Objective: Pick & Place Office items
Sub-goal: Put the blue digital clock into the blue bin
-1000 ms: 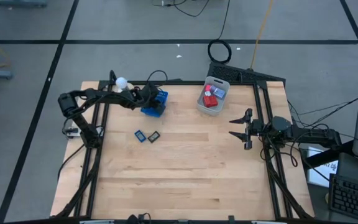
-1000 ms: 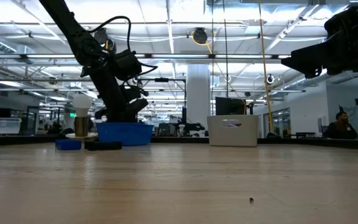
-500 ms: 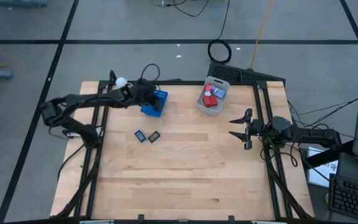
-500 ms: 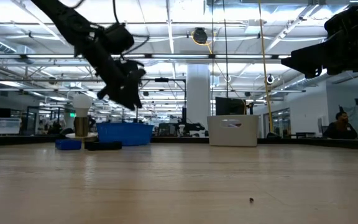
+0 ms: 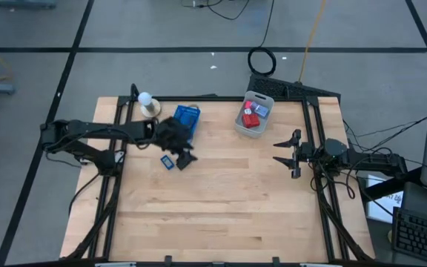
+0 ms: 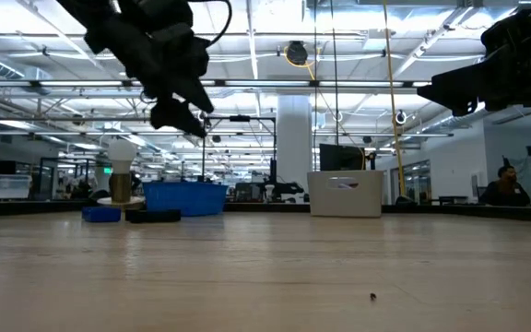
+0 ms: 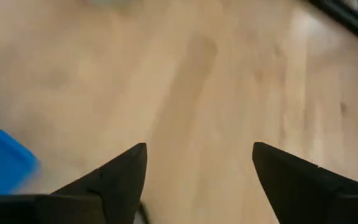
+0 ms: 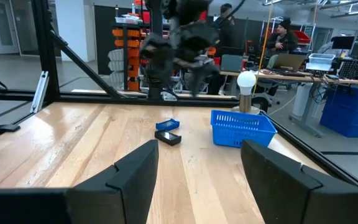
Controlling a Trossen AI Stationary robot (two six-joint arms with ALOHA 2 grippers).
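Erasers (image 5: pixel 175 162), two small dark-blue and grey rectangles lying flat on the table (image 5: pixel 228 208) just below the wide-open, empty left gripper (image 5: pixel 178 141), are judged light and stiff, best pinched across their short sides, while the right gripper (image 5: pixel 286 154) waits open well apart.

The left tool (image 5: pixel 181 146) hides part of one small rectangle (image 5: pixel 183 161); bin pieces (image 5: pixel 251 116) too small.

Both arms are matte black, built of slim tubular links and bulkier joint housings, with black cables looping beside them. Each ends in two flat, tapered black fingers.
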